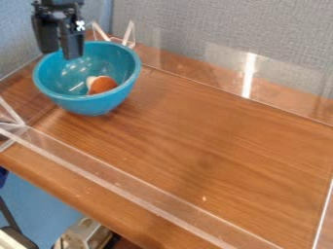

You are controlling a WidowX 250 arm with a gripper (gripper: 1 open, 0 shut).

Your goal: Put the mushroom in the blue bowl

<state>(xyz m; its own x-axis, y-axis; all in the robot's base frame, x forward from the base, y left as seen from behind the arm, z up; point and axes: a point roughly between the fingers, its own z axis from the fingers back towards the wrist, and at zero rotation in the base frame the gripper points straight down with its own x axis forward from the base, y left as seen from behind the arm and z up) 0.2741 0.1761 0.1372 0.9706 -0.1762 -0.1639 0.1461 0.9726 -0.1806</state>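
Note:
The blue bowl (86, 80) sits at the back left corner of the wooden table. Inside it lies the mushroom (99, 85), its orange-brown cap showing right of the bowl's middle. My gripper (58, 41) hangs above the bowl's far left rim, black fingers pointing down. It is open, and nothing is between the fingers. The gripper is clear of the mushroom and the bowl.
Low clear plastic walls (196, 70) run around the wooden table (208, 136). A grey wall stands behind. The table's front edge runs diagonally from left to lower right.

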